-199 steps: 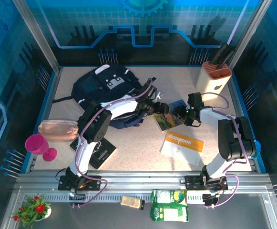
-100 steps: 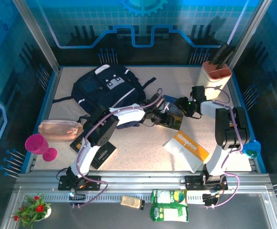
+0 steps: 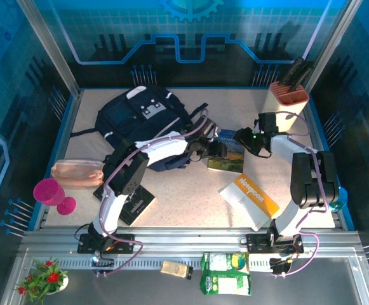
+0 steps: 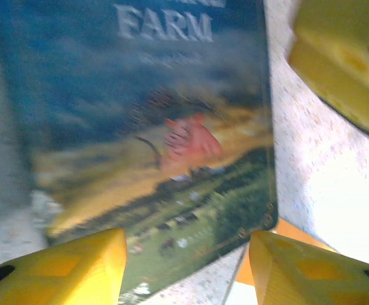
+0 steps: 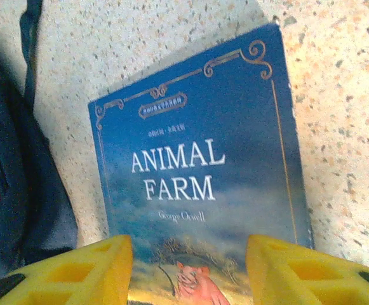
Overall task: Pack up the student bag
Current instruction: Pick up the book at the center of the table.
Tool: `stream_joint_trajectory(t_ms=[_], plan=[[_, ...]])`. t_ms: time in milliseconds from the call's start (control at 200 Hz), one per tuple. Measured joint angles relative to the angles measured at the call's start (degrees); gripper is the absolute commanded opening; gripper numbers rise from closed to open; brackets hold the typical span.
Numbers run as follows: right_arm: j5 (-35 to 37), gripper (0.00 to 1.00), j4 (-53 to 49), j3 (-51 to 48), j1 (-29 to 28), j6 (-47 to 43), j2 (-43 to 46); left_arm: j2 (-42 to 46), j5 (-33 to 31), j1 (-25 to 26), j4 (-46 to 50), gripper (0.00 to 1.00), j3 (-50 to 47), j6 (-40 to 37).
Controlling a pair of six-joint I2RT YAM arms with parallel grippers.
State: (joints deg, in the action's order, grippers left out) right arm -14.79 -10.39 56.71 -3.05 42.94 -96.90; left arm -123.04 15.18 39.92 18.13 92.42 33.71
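The student bag (image 3: 143, 117), dark navy with a grey-white patch, lies at the table's back left; its fabric also shows at the left of the right wrist view (image 5: 13, 165). Just right of it lies a paperback, Animal Farm (image 3: 227, 160) (image 5: 197, 165) (image 4: 171, 127), flat on the table. My left gripper (image 3: 212, 150) (image 4: 187, 254) is over the book's lower end, jaws apart, the cover wider than the gap. My right gripper (image 3: 242, 137) (image 5: 190, 254) faces it from the book's top end, also open. One of its yellow fingers (image 4: 346, 60) shows in the left wrist view.
An orange and white notebook (image 3: 251, 197) lies front right. A black book (image 3: 133, 202), a pink pouch (image 3: 76, 171) and a magenta goblet (image 3: 49, 192) sit front left. A knife block (image 3: 288, 101) stands back right. Snack packets (image 3: 225, 273) lie on the front rail.
The right gripper shifted toward the back; the book now lies squarer beside the bag. The notebook rotated and slid right. Both jaws narrowed a little.
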Motion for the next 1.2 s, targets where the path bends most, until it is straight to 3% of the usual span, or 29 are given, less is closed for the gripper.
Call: stream_joint_trajectory(t_ms=[275,635,890,1201], plan=[[1.2,0.52,-4.0,-2.0,-0.7,-2.1,0.0,-2.2,-1.9,-2.4,4.2,0.50,3.1,2.5],[0.4,0.56,-3.7,-2.0,-0.7,-2.0,-2.0,-5.7,-1.9,-2.3,6.3,0.59,4.3,4.3],[-0.5,0.56,-2.9,-2.0,-0.7,-1.4,-2.3,-7.1,1.4,-2.4,6.1,0.47,5.7,6.6],[-0.7,0.54,-0.6,-2.4,0.0,-0.3,-2.7,-7.3,10.1,-3.3,5.4,0.37,5.7,10.0]])
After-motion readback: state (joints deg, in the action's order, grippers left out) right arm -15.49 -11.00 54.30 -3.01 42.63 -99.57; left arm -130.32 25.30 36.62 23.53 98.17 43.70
